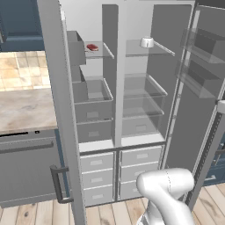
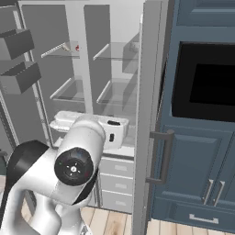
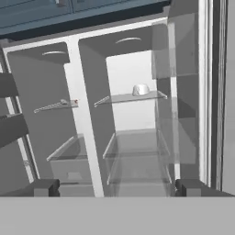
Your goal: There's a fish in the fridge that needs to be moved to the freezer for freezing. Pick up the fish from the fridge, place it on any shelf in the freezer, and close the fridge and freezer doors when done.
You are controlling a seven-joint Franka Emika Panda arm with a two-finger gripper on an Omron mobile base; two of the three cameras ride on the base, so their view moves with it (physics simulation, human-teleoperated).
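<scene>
- Gripper [image 3: 117,189] fingers spread wide, clamped on nothing, facing the open unit.
- Freezer door [image 1: 61,110] and fridge door [image 1: 191,114] both swung open.
- Small red item [image 1: 92,47] on freezer [image 1: 93,115] glass shelf, white domed item [image 1: 147,42] on fridge [image 1: 141,125] top shelf; can't tell which is the fish.

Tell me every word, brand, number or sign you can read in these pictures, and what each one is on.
None: no readable text shows in any view.
The open fridge and freezer have plain grey walls, shelves and drawers with no labels.
The blue cabinets and the dark oven opening carry no writing.
The small dark marks on the robot's white hand are too small to read as letters.
</scene>
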